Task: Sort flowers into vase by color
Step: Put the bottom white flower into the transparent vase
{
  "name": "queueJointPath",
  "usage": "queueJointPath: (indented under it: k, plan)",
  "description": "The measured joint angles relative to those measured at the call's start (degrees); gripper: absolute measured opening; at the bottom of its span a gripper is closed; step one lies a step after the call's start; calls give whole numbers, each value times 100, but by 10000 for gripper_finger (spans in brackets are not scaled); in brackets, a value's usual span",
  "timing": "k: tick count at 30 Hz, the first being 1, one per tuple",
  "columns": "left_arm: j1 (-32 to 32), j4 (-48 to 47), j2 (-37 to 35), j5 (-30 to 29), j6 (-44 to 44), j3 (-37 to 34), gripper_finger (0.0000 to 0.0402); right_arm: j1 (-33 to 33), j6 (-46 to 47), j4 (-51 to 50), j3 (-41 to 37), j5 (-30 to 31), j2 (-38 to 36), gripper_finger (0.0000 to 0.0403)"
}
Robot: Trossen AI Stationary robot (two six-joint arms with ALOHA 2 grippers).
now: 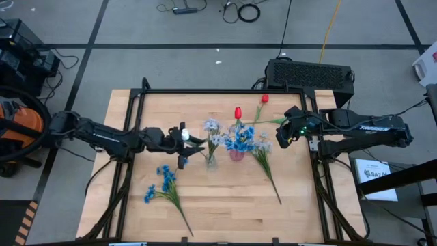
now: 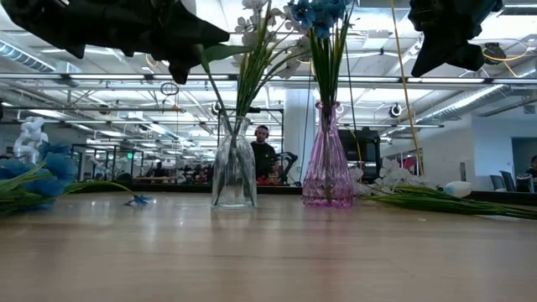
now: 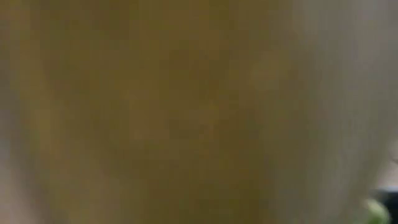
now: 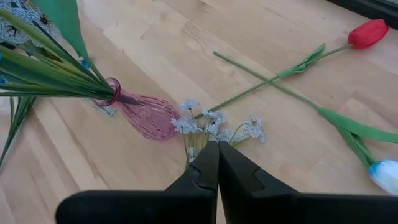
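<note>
Lavender-white spray (image 1: 212, 127) stands just beyond left gripper (image 1: 194, 145) jaws, in clear vase (image 2: 234, 176).

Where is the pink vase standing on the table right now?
High view: the pink vase stands mid-table, just right of the clear vase, holding blue flowers.

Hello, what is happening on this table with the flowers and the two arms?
A two-armed robot is sorting artificial flowers into two vases. The clear vase holds pale lavender-white sprays; the pink vase holds blue sprays. The left gripper hovers beside the clear vase; whether it holds a stem is unclear. The right gripper, shut and empty, waits near the pink vase. A blue spray, two red tulips and a pale spray lie on the table.
</note>
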Motion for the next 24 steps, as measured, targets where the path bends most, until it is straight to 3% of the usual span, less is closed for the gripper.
queueJointPath:
  k: [13,24]
  plan:
    - [0,-1444,-949,90,8,2,137,-1,-177,-6,0,0,0,0]
    - [7,-2034,-1023,287,-13,2,137,1,-179,-6,0,0,0,0]
